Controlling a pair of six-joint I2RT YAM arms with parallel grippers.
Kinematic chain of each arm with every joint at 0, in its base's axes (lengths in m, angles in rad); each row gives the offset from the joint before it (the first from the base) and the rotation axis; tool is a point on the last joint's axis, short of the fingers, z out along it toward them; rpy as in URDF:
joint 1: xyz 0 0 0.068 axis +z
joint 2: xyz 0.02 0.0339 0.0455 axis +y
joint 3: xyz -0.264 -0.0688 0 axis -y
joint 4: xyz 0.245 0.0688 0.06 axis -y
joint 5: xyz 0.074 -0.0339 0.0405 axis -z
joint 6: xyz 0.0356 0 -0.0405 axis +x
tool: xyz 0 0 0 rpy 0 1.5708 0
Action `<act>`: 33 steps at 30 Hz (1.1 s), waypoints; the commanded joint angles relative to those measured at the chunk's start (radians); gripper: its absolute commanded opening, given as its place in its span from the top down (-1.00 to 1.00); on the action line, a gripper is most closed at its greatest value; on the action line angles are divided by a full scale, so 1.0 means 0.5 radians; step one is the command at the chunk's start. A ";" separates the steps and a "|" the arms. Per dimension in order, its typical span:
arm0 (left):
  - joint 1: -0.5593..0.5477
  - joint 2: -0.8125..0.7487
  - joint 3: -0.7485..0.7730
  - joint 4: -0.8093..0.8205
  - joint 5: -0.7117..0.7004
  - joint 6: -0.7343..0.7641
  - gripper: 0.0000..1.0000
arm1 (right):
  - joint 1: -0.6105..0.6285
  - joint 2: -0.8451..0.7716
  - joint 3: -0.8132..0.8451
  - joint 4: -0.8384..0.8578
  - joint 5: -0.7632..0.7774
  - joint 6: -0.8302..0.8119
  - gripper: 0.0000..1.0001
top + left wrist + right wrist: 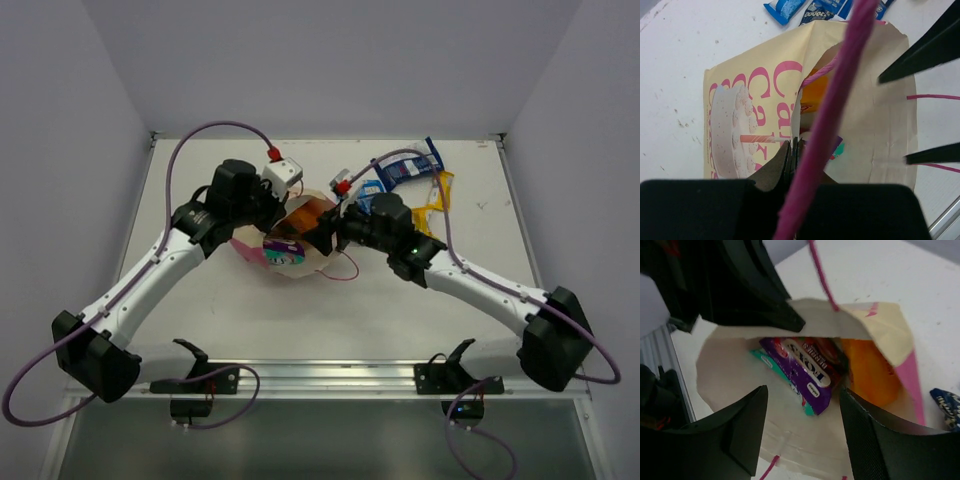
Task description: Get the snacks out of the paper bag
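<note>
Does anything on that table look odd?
Yes: the paper bag stands upright, its mouth crumpled where the left gripper pinches the rim. Beyond it, blue and yellow packets lie in a loose heap.

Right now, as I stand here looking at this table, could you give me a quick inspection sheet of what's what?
Surface: white table.
Job's things: paper bag standing upright mid-table, mouth open. Inside it are a purple-and-teal packet and an orange packet. The blue packets and a yellow packet lie out on the table behind it.
Clutter: nothing seen.
Tools: left tool shut on the bag's rim. The right tool is open at the bag's mouth, holding nothing.
Cables: purple cables loop off both arms. The bag's pink cord handle crosses the left wrist view.
Surroundings: plain pale walls; metal rail at the near edge.
</note>
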 commanded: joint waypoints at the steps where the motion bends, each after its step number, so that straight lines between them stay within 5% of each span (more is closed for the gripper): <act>1: 0.004 -0.071 -0.030 -0.127 -0.022 0.038 1.00 | 0.144 0.224 -0.020 0.205 0.033 -0.192 -0.23; 19: -0.008 -0.136 -0.284 0.090 -0.015 -0.207 1.00 | 0.488 0.967 -0.005 0.595 0.756 -0.137 -0.21; 27: -0.005 -0.078 -0.214 0.109 0.003 -0.361 1.00 | 0.488 1.068 0.063 0.635 0.692 -0.116 -0.12; 33: -0.005 -0.096 -0.211 0.121 -0.028 -0.392 1.00 | 0.473 1.007 0.020 0.638 0.726 -0.058 0.49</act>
